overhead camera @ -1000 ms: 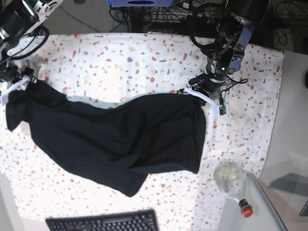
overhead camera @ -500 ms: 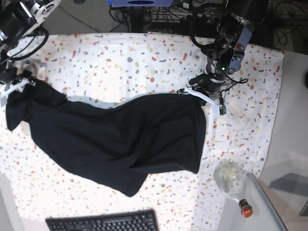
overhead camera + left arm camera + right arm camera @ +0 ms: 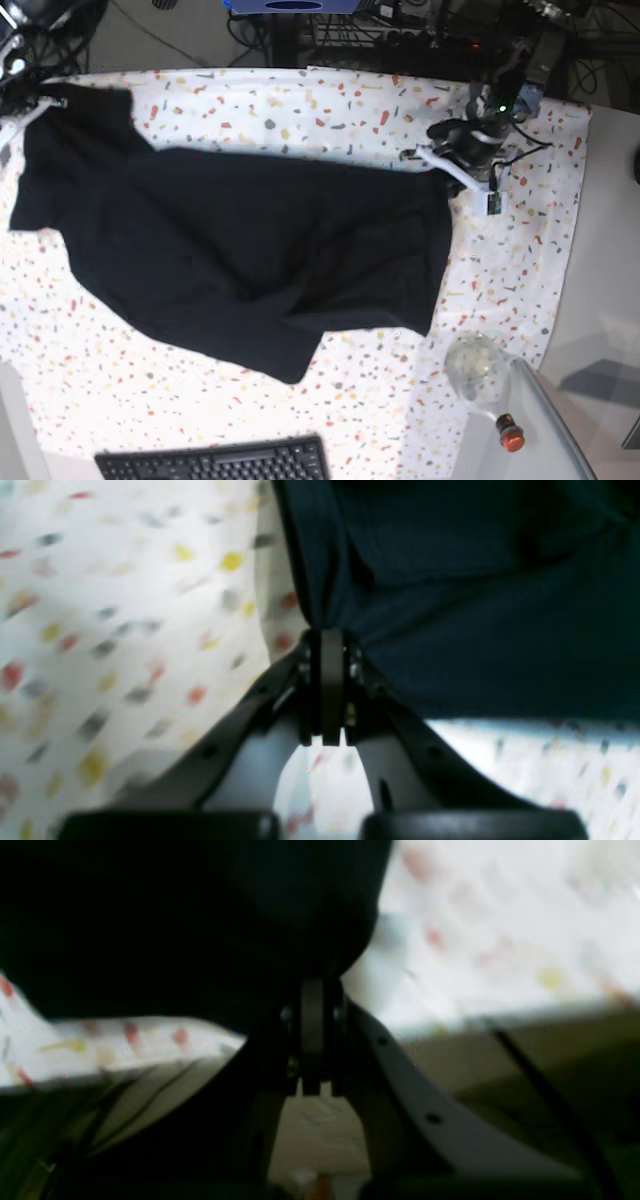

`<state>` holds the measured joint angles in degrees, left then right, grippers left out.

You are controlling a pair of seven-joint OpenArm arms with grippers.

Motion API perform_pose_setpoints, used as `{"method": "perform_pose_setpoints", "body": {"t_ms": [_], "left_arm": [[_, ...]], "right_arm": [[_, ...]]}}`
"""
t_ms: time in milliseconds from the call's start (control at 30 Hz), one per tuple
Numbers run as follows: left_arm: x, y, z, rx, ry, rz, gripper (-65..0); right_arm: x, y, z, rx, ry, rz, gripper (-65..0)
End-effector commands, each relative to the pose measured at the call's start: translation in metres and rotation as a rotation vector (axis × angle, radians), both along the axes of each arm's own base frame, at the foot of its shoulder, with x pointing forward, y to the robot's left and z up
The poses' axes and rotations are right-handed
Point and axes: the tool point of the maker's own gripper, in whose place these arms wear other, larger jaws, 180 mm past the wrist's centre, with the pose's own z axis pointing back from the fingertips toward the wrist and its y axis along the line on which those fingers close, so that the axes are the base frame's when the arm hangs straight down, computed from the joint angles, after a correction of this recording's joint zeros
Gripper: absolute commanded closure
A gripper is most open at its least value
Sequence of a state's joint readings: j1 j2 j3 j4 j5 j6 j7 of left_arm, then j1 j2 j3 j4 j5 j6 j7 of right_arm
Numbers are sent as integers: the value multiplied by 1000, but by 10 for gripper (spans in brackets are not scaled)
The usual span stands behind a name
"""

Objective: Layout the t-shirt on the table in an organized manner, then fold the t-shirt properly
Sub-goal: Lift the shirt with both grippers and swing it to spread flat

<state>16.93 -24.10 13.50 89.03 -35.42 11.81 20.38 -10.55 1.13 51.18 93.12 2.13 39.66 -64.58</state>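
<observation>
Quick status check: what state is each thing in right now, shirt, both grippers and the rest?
t-shirt: spread partly open on the table, still rumpled, unfolded, two edges pinched.
left gripper: shut on the t-shirt's edge.
right gripper: shut on the t-shirt at the table's edge.
table: covered by speckled cloth, shirt lying on it.
keyboard: flat at the near edge, untouched.

You see one t-shirt (image 3: 250, 260), black. One table (image 3: 300, 105) with speckled cloth. Two grippers: left gripper (image 3: 447, 165), right gripper (image 3: 22, 108). One keyboard (image 3: 215, 460) at bottom edge. One clear round bottle, one red cap on it.
</observation>
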Motion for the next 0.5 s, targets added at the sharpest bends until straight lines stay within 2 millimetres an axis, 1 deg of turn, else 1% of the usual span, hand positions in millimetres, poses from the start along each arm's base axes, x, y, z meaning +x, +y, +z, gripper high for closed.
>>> {"method": "perform_pose_setpoints", "body": {"t_ms": [0,67,100,167,200,300,333,400,467], "left_arm": [[10,-3,13,-6,-42,-20,0],[15,-4,15,-7,-32,-27,0],[20,-6,17,-10,-33,-29,0],[39,-11,27,-13,-53,-45,0],[51,-14,33,-18,-60,-48,0],[93,-39,55,-51,-77,-88,0],[107,-46,60,-52,-69,-106,0],[145,-68,76,-47,-75,-155,0],[178,-84,90,-26,-96,-191,0]], "right_arm": [[17,0,14,-30,-63,42,0],[28,7,20,-44,-85,92,0],[38,10,21,-42,-106,116,0],[63,16,21,-27,-155,139,0],[78,11,25,-32,-174,153,0],[128,-1,34,-22,-224,180,0],[146,-9,41,-24,-239,186,0],[188,-25,58,-21,-273,198,0],[226,-32,77,-16,-312,223,0]]}}
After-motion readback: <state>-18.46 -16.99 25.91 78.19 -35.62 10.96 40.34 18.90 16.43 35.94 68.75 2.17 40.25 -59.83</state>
